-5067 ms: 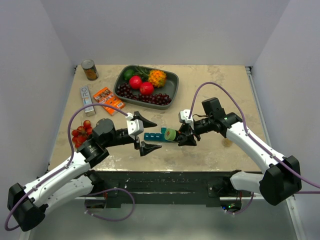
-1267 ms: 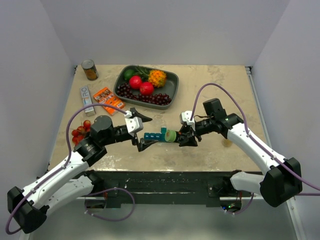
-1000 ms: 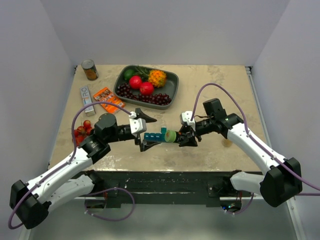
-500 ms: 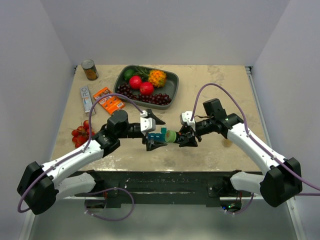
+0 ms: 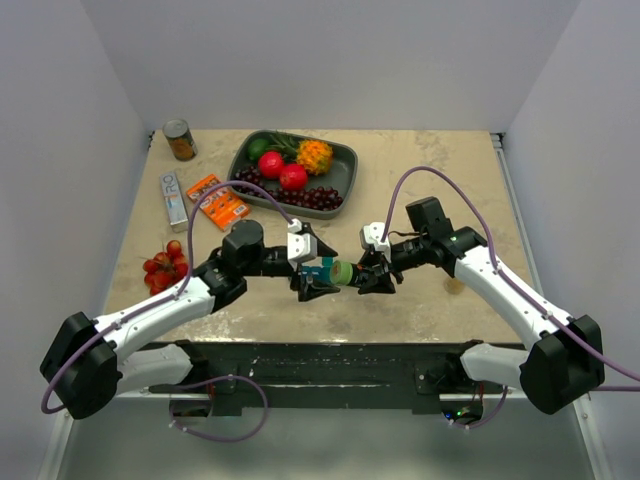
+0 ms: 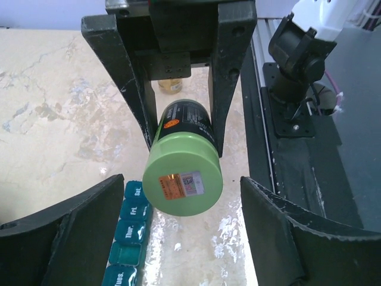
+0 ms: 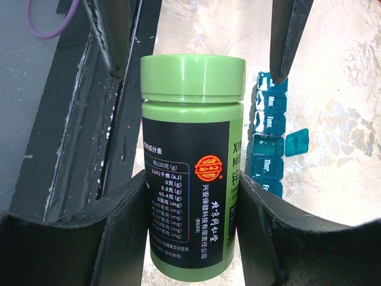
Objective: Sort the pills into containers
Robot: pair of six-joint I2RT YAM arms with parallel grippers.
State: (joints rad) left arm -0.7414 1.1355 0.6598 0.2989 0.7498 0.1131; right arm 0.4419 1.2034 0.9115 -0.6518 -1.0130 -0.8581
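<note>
1. The pill organizer [image 5: 318, 270] lies on the worktop [image 5: 440, 180], near its front edge.
2. Just right of the organizer, a bottle [image 5: 342, 271] lies sideways between the fingers of the right hand [image 5: 364, 274].
3. The left hand [image 5: 320, 268] reaches in from the organizer's left, 1 spread finger behind it and 1 before it.
4. Behind the organizer sits a fruit tray [image 5: 349, 158].
5. Behind and left of the organizer lie a packet [image 5: 217, 201] and a box [image 5: 174, 198], with a can [image 5: 180, 140] farthest back.
6. Well left of the organizer lies a cluster of small fruit [image 5: 163, 268].
</note>
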